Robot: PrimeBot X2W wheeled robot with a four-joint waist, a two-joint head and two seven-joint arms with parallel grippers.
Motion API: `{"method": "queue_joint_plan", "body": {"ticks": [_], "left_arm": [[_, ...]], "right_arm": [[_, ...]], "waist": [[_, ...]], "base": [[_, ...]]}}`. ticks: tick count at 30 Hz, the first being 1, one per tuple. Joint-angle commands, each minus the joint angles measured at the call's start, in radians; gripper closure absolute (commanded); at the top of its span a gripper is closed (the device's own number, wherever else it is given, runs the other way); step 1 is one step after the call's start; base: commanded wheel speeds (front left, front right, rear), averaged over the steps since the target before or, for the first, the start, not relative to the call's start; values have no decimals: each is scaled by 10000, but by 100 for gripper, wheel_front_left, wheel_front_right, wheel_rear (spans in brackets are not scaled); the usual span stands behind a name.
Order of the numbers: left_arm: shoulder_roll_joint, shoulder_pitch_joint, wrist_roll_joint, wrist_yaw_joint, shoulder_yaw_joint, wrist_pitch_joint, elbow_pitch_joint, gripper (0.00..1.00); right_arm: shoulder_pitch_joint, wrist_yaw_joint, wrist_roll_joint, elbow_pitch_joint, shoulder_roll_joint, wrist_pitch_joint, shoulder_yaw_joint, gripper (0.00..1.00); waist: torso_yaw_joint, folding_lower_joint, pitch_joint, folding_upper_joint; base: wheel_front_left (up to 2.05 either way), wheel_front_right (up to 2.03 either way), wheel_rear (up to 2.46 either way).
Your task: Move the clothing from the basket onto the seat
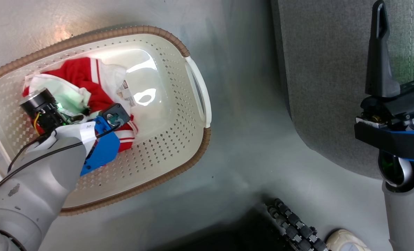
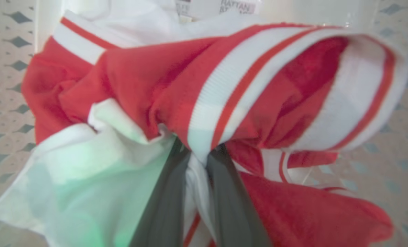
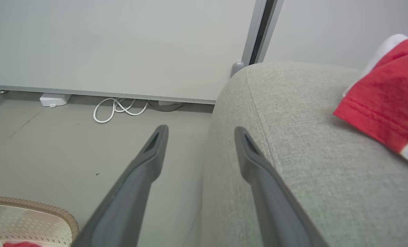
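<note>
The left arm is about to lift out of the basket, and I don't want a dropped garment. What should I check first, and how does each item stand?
1. Left gripper shut on the clothing: ok, fabric is pinched between its fingers.
2. Whole piece gathered: cannot tell, folds spread past the grip.
3. Basket upright on the floor: ok.
4. Bare room on the seat: ok, one garment lies on it with free cushion beside it.
5. Right gripper open and empty: ok.
6. Way to the seat free: cannot tell, a shoe shows at the head view's bottom edge.
</note>
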Motion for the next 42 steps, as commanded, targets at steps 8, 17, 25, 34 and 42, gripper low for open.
{"method": "queue_joint_plan", "body": {"ticks": [8,17,25,34,42], "left_arm": [[-578,192,-188,-4,-24,-876,-198,100],[-1265,488,-951,-2,-22,-2074,-123,100],[-1652,807,-1990,-2,106,-3208,-38,100],[-1778,1249,-2795,-2,459,-3762,-475,100],[-1370,1821,-3122,284,1621,-3806,-2129,100]], "right_arm": [[14,1,-72,265,-18,-31,-163,0],[365,1,-56,757,-71,-31,-275,0],[1019,1,-135,1213,-121,-31,-539,0],[1824,1,-211,1682,-177,-31,-707,0],[2501,1,-273,1926,-175,-31,-817,0]], "waist": [[403,0,-875,0],[930,0,-2386,0],[1406,0,-3991,0],[1856,0,-5531,0],[2171,0,-6893,0]], "base": [[0,0,0],[0,0,0],[0,0,0],[0,0,0],[0,0,0]]}}
